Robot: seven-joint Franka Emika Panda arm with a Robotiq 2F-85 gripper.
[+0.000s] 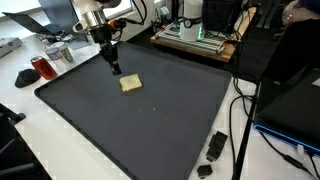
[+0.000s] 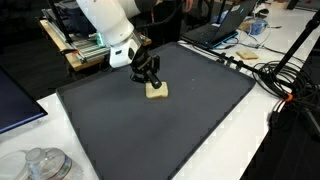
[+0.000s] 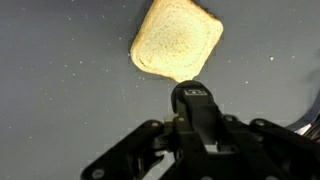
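Note:
A tan, square slice of bread (image 1: 130, 84) lies flat on the dark mat (image 1: 150, 125), toward its far side; it also shows as the bread (image 2: 156, 91) and, in the wrist view, the bread (image 3: 177, 40) just beyond the jaws. My gripper (image 1: 110, 58) hangs over the mat right beside it, shut on a slim black tool (image 3: 194, 105) with a small pale label. The tool's tip sits at the slice's near edge; whether it touches, I cannot tell. In an exterior view the gripper (image 2: 148, 72) stands just behind the slice.
A red can (image 1: 40, 68) and a glass jar (image 1: 60, 55) stand off the mat. Small black parts (image 1: 216, 145) lie on the white table. A wooden rack (image 1: 195, 38), a laptop (image 2: 228, 25), cables (image 2: 270, 75) and glass jars (image 2: 40, 165) ring the mat.

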